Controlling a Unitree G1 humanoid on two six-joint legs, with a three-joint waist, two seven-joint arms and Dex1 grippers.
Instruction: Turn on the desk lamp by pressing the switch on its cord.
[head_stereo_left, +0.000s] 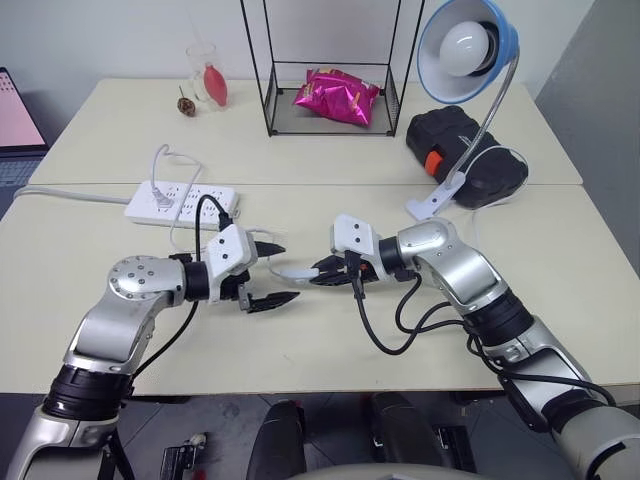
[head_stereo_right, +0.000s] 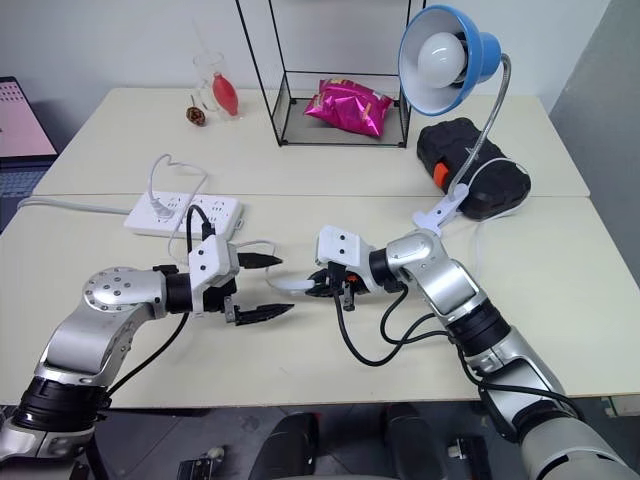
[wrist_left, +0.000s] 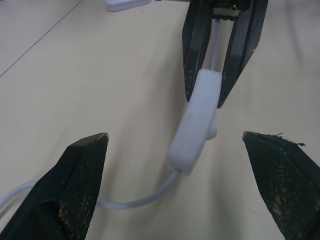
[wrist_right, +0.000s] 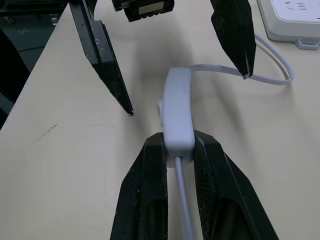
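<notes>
Holding the switch (wrist_right: 177, 112) pinched by one end, the right end effector (head_stereo_left: 325, 272) presents it above the desk (head_stereo_left: 300, 340). The left end effector (head_stereo_left: 268, 273) is spread wide around it; next it should probably close on the button.

Both arms reach inward, grippers facing tip to tip.

The right gripper (wrist_right: 173, 150) points toward the robot's left, slightly downward, its two black fingers (wrist_right: 145, 190) pressed close together and pinching the near end of the switch (wrist_left: 195, 120), which sticks out past their tips. The left gripper (head_stereo_left: 268, 273) faces it from the opposite side, jaws spread wide, one fingertip either side of the switch's free end without touching it.
</notes>
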